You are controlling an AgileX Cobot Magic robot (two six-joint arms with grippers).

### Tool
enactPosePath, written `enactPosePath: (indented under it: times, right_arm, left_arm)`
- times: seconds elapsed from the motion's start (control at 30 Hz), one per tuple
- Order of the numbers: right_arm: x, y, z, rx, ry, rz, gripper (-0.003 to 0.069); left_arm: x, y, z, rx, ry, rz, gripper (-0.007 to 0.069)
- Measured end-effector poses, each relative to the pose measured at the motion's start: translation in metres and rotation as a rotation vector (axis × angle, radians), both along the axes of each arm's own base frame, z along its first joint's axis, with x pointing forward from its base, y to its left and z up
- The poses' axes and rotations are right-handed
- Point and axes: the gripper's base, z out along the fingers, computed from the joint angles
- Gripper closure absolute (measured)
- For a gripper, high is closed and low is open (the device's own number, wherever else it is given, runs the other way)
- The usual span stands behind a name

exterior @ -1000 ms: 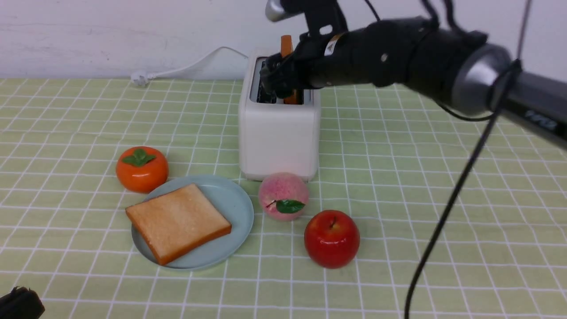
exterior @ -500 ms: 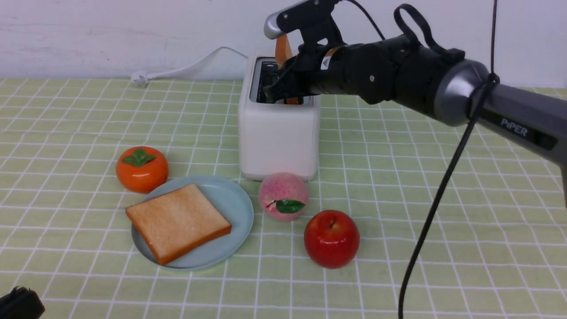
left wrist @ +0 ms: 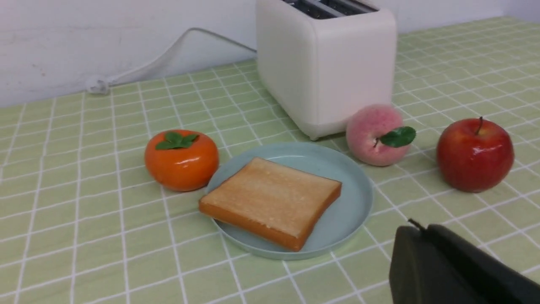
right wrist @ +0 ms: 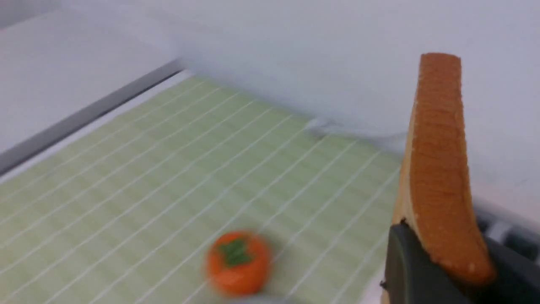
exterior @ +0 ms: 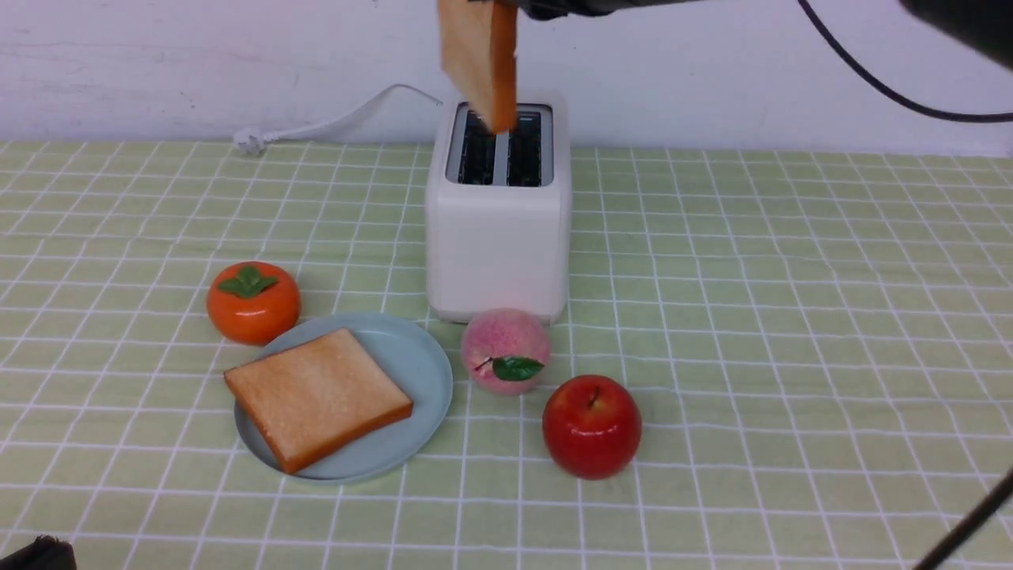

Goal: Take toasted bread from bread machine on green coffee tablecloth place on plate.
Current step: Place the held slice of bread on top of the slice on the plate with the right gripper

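While aloft, square crusty-edged toast point(exterior: 479, 59)

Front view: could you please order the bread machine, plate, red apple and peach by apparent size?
1. The bread machine and plate: roughly alike, one taller, one wider; unranked.
2. The red apple, slightly bigger, though nearer the camera, so unsure.
3. The peach.

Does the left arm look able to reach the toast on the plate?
Probably yes: the left gripper, shut now, sits near the plate, with only cloth between it and the toast.
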Motion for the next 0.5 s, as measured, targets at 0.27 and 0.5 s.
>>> enactPosePath:
  times: [0.27, 0.5]
  right_arm:
    - [-0.034, 0.074, -0.082, -0.107, 0.281, 0.283, 0.0567]
    - [-0.008, 0.105, -0.148, 0.01, 0.464, 0.266, 0.0567]
  left_arm:
    - [0.001, 0.0, 0.0, -0.018, 0.007, 0.007, 0.0638]
    - [0.001, 0.0, 0.001, -0.026, 0.0, 0.01, 0.0637]
